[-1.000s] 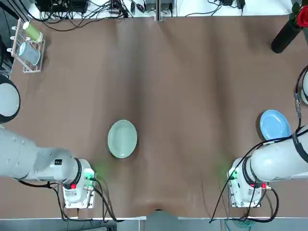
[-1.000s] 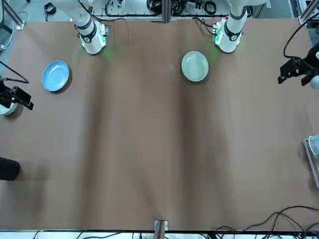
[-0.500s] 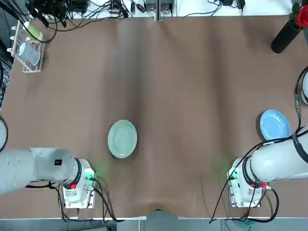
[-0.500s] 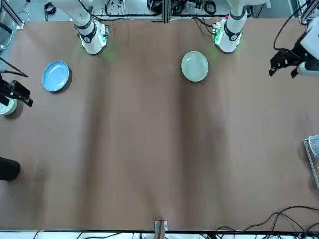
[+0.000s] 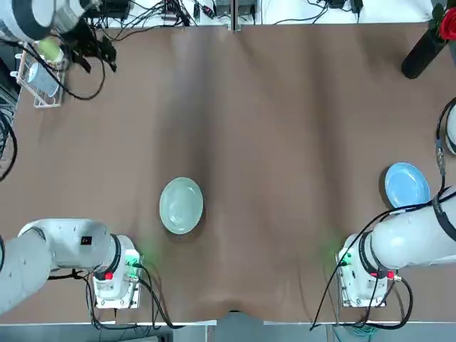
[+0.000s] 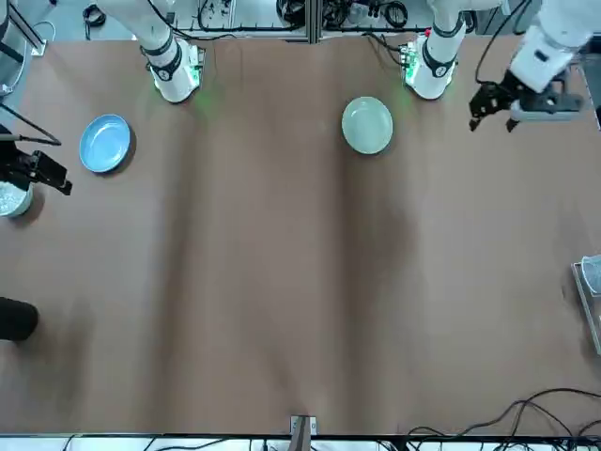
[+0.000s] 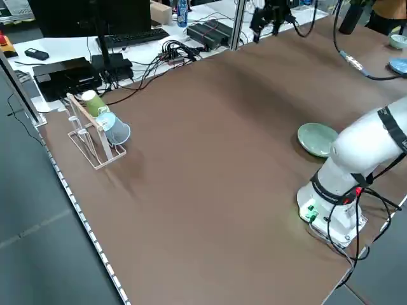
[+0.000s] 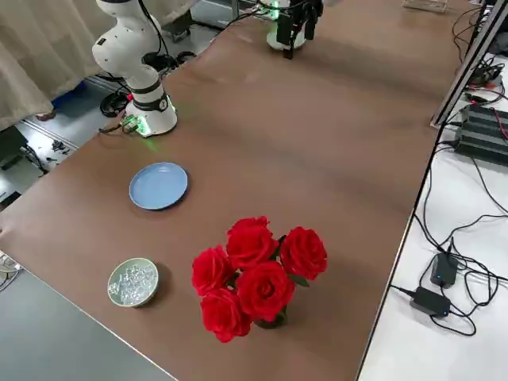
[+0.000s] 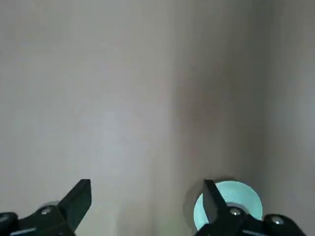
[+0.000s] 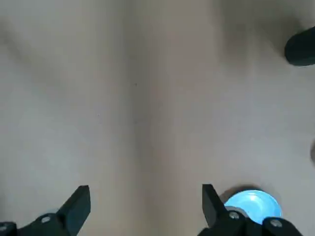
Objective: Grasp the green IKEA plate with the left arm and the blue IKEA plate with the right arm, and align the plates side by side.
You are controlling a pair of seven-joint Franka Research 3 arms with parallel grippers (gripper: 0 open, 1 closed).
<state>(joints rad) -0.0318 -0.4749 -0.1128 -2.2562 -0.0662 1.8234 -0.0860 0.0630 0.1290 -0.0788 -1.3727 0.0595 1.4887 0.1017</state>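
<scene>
The pale green plate lies on the brown table in front of the left arm's base. Near the table's right edge, beside the right arm, rests the light blue plate. My left gripper hangs open and empty high above the table, well apart from the green plate. In its wrist view, part of that plate shows behind one finger. My right gripper is also open and empty, raised high above the table, well apart from the blue plate, which shows small in its wrist view.
A wire rack with a green and a blue cup stands at the far left corner. A dark vase of red roses and a small bowl of clear beads sit on the right side beyond the blue plate. Cables run along the far edge.
The left arm has swung, carrying its open gripper from the table's left edge inward and higher. The right gripper shifted only slightly. Both plates stayed put.
</scene>
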